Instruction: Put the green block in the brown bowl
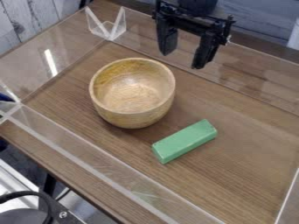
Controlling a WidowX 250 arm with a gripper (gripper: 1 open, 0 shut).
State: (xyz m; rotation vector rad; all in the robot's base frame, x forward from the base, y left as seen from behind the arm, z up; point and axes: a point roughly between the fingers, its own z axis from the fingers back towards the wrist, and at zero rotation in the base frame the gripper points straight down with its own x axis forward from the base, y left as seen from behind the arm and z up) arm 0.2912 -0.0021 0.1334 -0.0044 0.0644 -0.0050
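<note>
**Open gripper above the far side of a walled wooden table**

The work surface is a table [233, 188] of dark brown wood grain, seen at a slant so that its near corner points toward the bottom of the view. Clear plastic walls [70, 144] stand along its edges, catching pale streaks of light, and a small clear triangular bracket [105, 24] sits at the far left corner. Beyond the far edge a strip of grey flooring or wall shows, too blurred to read; at the lower left, outside the wall, are pale surfaces and a dark cable [30, 206].

The brown bowl [133, 92] stands upright left of the table's centre, empty, its paler inside showing the grain. The green block [184, 141] lies flat on the wood just beside the bowl, toward the near right edge, apart from it and set at a diagonal.

The black gripper [187, 51] hangs near the far edge, pointing down, its two fingers [205, 52] spread wide with nothing between them. It is well apart from the block and touches neither the bowl nor the table.
</note>
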